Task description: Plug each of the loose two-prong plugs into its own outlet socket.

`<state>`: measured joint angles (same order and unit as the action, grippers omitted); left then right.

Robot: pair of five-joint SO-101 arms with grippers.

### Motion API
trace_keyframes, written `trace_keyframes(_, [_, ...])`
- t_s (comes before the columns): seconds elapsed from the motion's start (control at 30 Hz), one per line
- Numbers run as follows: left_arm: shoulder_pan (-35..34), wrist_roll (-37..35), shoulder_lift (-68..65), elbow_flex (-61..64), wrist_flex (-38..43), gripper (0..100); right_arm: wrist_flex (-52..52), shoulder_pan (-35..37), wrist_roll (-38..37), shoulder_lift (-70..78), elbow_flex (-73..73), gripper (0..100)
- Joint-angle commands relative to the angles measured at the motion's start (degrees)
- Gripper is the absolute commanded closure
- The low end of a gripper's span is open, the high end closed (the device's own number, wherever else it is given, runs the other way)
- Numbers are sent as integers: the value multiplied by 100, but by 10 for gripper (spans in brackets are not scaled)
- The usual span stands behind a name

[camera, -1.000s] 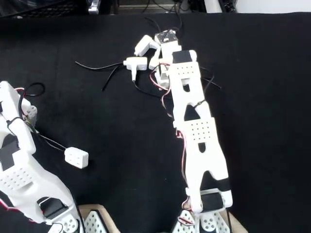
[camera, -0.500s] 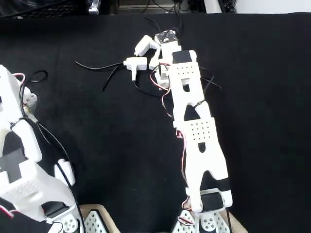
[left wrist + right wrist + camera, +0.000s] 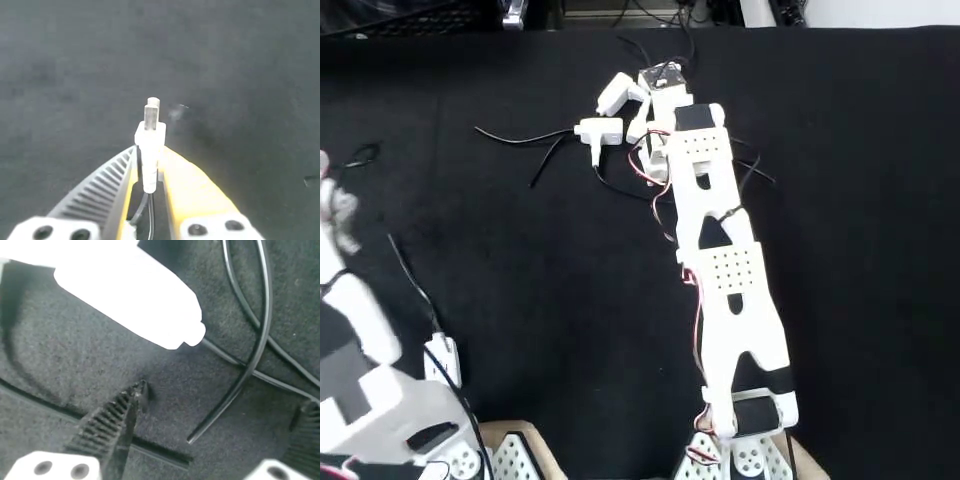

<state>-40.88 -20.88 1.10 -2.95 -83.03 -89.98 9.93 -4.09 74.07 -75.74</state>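
My left gripper [image 3: 150,152] is shut on a white two-prong plug [image 3: 150,135]. Its prongs point away from the wrist over bare black cloth. In the high view the left arm [image 3: 350,330] sits at the near left edge. A black cable runs from a loose end on the cloth to a white block [image 3: 442,358] beside its base. My right gripper [image 3: 220,407] is open at the far middle of the table, with a white plug body [image 3: 130,295] just beyond its fingertips. From above, two white plug pieces [image 3: 600,130] [image 3: 617,92] lie left of the right gripper [image 3: 640,110].
Thin black cables [image 3: 520,140] trail left from the far plugs, and more cable [image 3: 250,340] crosses between the right gripper's fingers. The table is covered in black cloth [image 3: 860,200], with a wide bare stretch on the right. A dark crate [image 3: 400,15] stands behind the far edge.
The left arm has drawn back toward the left edge, and the white block beside its base has slid toward the near edge. The right arm has stayed still.
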Motion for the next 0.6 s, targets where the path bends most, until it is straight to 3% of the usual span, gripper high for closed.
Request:
trace_keyframes(0.0, [-1376,176,281,-215,-70,971,-132,448,-53,22,-198,547])
trace_keyframes(0.2, [-2941,1187,-132,356,519,971,-1134,1424,-396,48,-1138,547])
trace_keyframes(0.57, [-4927,2470,-1503,585,1837,971,-1125,3235,-941,31,-1218,547])
